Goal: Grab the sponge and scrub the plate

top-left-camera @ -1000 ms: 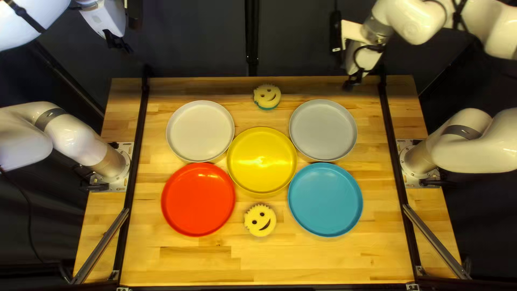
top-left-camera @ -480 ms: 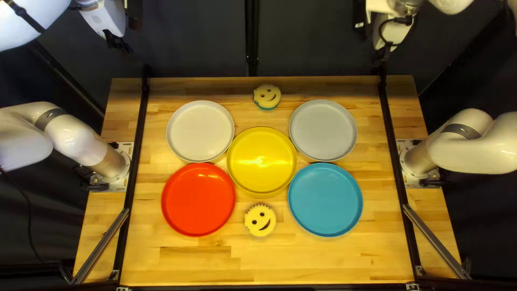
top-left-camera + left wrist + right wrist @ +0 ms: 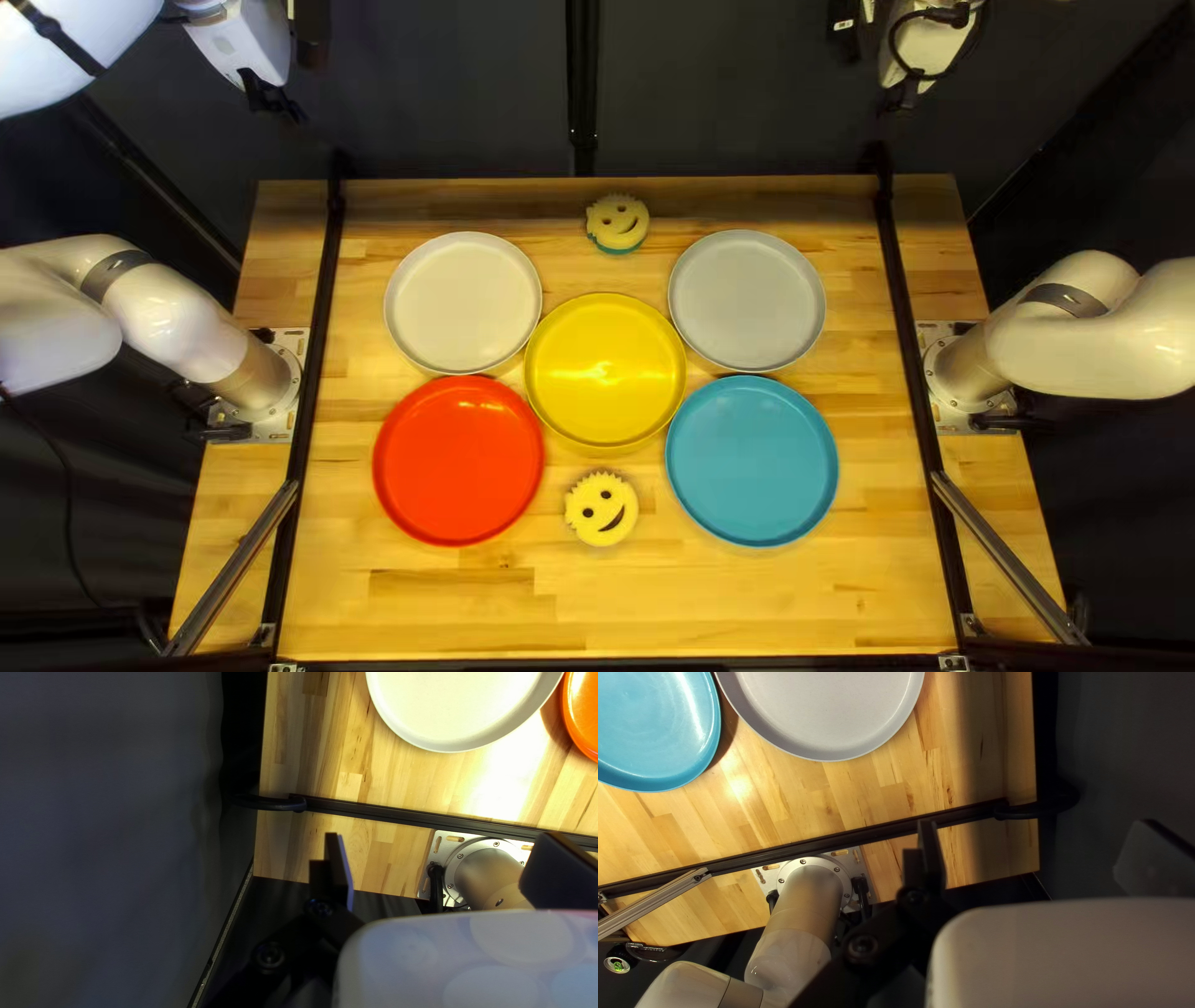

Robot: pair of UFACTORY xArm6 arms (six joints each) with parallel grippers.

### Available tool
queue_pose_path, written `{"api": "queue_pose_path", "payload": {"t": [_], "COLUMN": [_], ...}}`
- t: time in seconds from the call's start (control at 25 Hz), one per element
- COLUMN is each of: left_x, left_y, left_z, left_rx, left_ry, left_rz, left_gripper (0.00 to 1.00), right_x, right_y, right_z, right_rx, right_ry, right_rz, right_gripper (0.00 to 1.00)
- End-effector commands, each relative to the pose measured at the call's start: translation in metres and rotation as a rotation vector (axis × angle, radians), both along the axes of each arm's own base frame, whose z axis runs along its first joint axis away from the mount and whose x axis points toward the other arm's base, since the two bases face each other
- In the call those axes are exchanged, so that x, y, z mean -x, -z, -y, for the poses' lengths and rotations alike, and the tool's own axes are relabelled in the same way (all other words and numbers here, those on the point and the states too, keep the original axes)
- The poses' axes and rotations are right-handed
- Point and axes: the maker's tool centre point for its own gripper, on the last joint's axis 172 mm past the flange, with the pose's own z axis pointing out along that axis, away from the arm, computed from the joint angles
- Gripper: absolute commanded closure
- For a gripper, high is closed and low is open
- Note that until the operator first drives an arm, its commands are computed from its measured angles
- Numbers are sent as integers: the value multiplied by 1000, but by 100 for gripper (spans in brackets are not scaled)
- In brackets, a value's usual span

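Observation:
My left gripper (image 3: 271, 97) hangs beyond the table's far left corner; in its wrist view the left gripper (image 3: 433, 868) stands open, nothing held. Past the far right corner is my right gripper (image 3: 899, 97), and in its wrist view the right gripper (image 3: 1036, 855) is open and holds nothing. One yellow smiling sponge (image 3: 616, 223) with a green underside lies near the far edge. Another sponge (image 3: 601, 509) lies between the red plate (image 3: 458, 461) and the blue plate (image 3: 752, 461). The yellow plate (image 3: 605, 370) is in the centre, with a white plate (image 3: 463, 303) and a grey plate (image 3: 747, 300) behind.
Dark rails run along the left side (image 3: 316, 373) and right side (image 3: 915, 373) of the wooden table (image 3: 498, 616). My arms' base plates sit outside them. A slanting metal bar (image 3: 233, 566) stands at the near left, another (image 3: 1006, 558) at the near right.
My right arm has moved back and to the right, up toward the top edge of the top left view. The left arm, plates and sponges are unmoved.

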Motion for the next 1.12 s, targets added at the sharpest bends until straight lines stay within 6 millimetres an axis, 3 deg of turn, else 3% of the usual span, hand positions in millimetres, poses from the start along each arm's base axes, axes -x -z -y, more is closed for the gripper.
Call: {"api": "queue_pose_path", "payload": {"t": [0.04,0.16,0.24,0.4,0.56,0.68,0.88,1.12], "left_x": [0,0,-9,-26,-50,-66,-123,-187], "left_y": [0,0,2,3,19,29,48,71], "left_z": [0,0,28,65,89,94,117,166], "left_rx": [0,0,-2,-18,-6,5,22,29], "left_ry": [0,0,8,41,74,95,158,257], "left_rz": [0,0,18,38,69,91,123,143], "left_gripper": [0,0,0,0,0,0,0,0], "right_x": [0,0,0,0,0,0,0,0], "right_y": [0,0,0,0,0,0,0,0], "right_z": [0,0,0,0,0,0,0,0], "right_rx": [0,0,0,0,0,0,0,0], "right_ry": [0,0,0,0,0,0,0,0], "right_rz": [0,0,0,0,0,0,0,0], "right_gripper": [0,0,0,0,0,0,0,0]}}
